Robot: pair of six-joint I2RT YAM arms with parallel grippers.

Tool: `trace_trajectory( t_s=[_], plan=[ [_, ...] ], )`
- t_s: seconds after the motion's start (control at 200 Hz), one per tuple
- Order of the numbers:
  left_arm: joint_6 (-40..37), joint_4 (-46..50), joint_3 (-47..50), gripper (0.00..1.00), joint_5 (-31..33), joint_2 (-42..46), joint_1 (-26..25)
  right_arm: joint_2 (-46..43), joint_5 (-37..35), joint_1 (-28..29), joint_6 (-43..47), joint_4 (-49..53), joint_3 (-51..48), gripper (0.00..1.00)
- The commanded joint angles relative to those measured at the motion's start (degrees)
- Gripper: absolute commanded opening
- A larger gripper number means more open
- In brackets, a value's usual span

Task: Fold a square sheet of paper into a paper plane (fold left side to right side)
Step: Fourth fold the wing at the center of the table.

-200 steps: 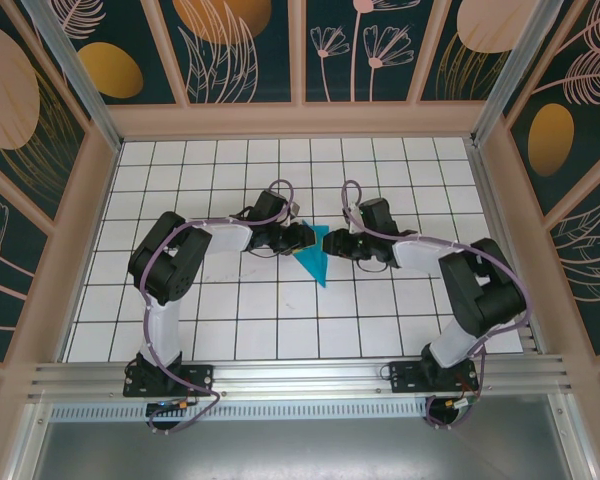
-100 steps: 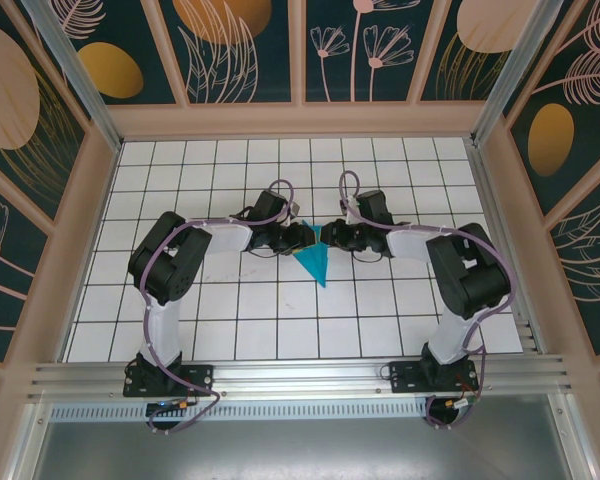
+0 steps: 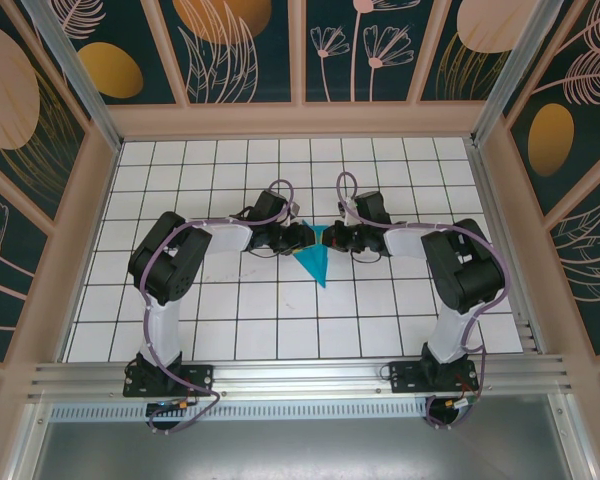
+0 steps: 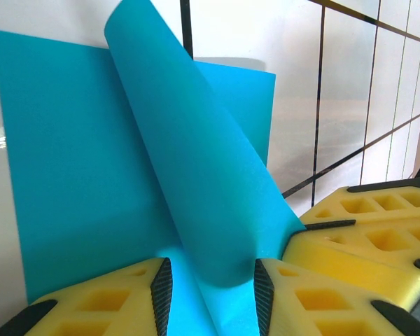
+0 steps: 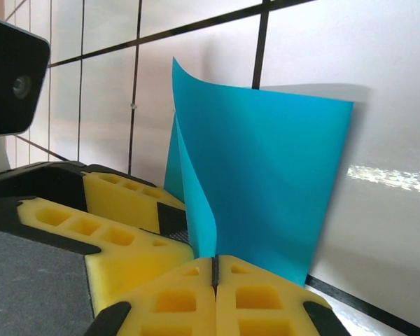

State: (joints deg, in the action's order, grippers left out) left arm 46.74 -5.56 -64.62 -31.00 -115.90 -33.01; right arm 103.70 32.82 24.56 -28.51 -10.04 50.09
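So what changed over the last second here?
The right gripper moved left, in to the paper, and shut on its edge. The left gripper stayed part open around the paper's curled flap, and the paper stayed where it was on the table.

Bright even light; soft shadows, glare streaks on glossy table [image 5: 385, 175].

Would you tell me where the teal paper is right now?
In the top view, the paper sits at the middle of the table, its far end between the left gripper and the right gripper.
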Motion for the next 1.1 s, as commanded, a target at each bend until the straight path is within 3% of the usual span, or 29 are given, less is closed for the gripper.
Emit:
trace_trajectory(
  t_s=[0.0,0.46,1.091],
  plan=[
    [-1.78,3.55,1.40,0.39,3.01,-1.70,-0.28,1.11,-1.59,-0.30,2.01,2.01,1.50,0.00],
    [-1.91,3.89,1.08,0.39,2.97,-1.72,-0.28,2.10,-5.11,-0.39,3.00,4.76,1.66,0.00],
    [-2.00,3.89,0.99,0.39,2.79,-1.83,-0.29,3.86,-4.25,0.12,3.22,4.90,2.37,0.00]
  ],
)
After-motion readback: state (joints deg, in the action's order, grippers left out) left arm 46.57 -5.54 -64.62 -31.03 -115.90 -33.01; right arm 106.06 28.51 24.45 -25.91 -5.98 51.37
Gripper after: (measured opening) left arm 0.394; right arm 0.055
